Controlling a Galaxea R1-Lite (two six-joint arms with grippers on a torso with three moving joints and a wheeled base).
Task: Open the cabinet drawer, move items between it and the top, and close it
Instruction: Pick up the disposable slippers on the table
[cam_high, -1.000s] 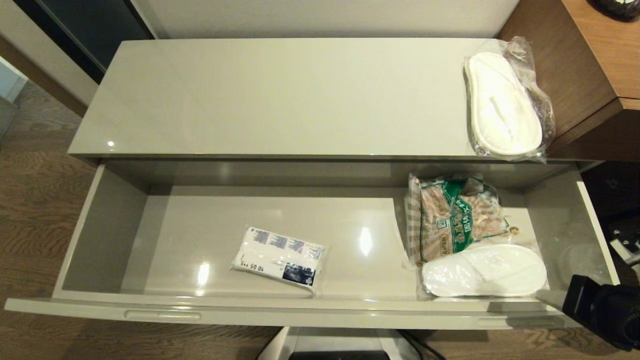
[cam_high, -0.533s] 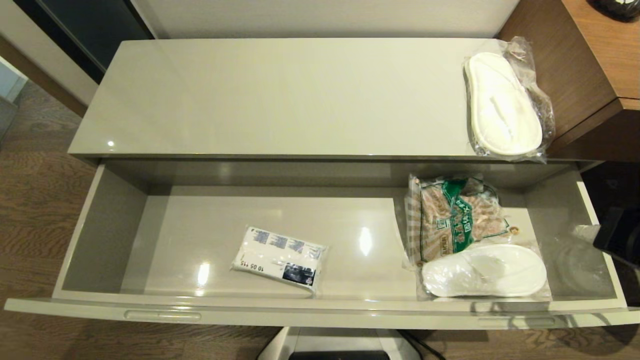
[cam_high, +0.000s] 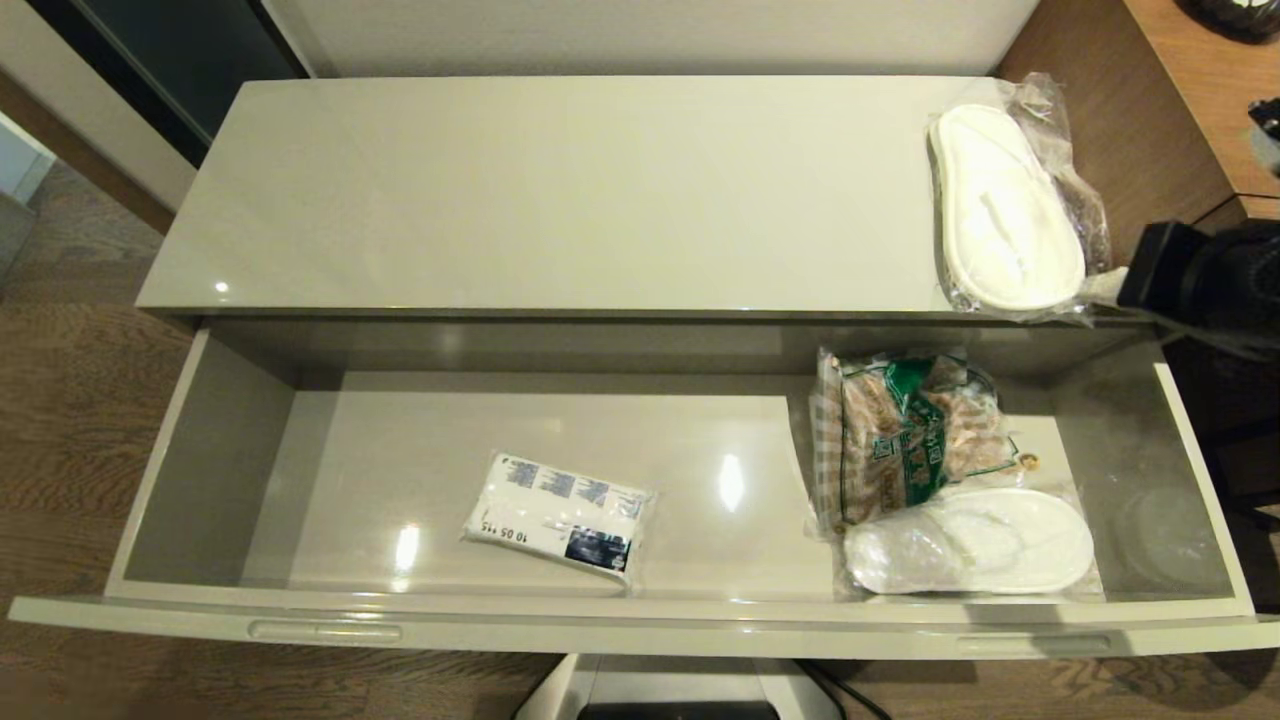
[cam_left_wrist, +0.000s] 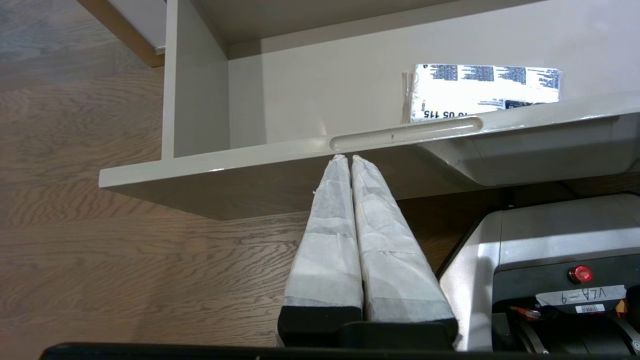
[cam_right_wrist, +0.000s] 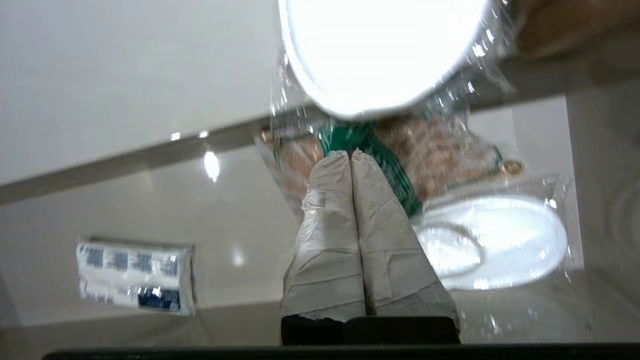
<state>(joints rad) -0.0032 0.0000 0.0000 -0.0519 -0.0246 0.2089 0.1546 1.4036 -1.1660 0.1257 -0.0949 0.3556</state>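
White-wrapped right end effector (cam_high: 1100, 287), fingers pressed together, has risen from drawer (cam_high: 640, 632) rim to slipper (cam_high: 1005, 215) at 3 o'clock on top (cam_high: 560, 190); transfer next

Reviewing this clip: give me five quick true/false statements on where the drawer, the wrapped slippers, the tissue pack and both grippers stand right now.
1. The cabinet drawer is open. True.
2. The tissue pack lies on the top. False: it lies in the drawer.
3. One pair of wrapped slippers lies on the top. True.
4. The right gripper grips the snack bag. False: its fingers are shut and empty, near the top's right end.
5. The left gripper is shut below the drawer front. True.
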